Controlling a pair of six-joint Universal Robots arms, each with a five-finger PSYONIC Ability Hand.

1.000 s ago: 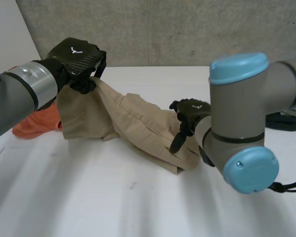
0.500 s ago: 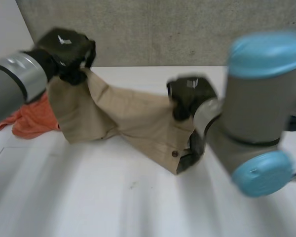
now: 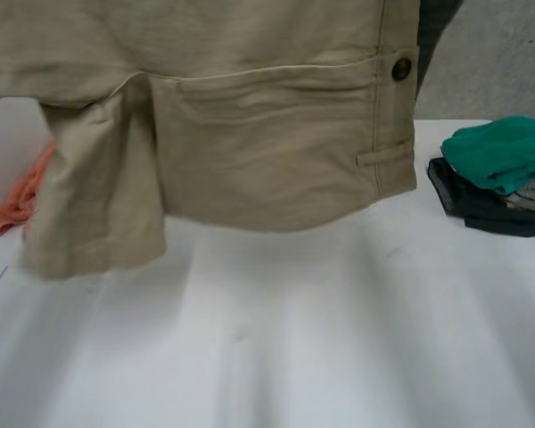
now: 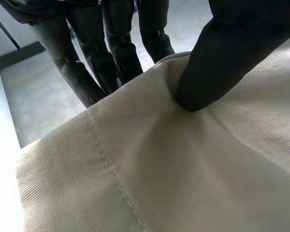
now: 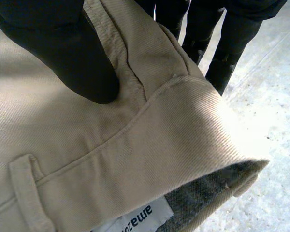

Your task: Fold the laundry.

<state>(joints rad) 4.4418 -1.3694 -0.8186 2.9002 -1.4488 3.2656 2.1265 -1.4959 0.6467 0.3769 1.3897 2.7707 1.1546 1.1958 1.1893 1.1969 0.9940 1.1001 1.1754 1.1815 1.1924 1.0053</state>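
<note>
we hold the shorts (image 3: 267,152) up over the worktop (image 3: 294,357), and they hang clear of it. our left hand (image 4: 222,53) pinches an upper edge, thumb in front and fingers (image 4: 113,48) behind. our right hand (image 5: 63,48) pinches the waistband (image 5: 183,111) the same way, near the label (image 5: 135,220). the twill looks soft yet fairly weighty, with stiffer seams, so we judge it will drape and barely slip. the waistband ends and the hems (image 3: 250,223) seem the best holds.
</note>
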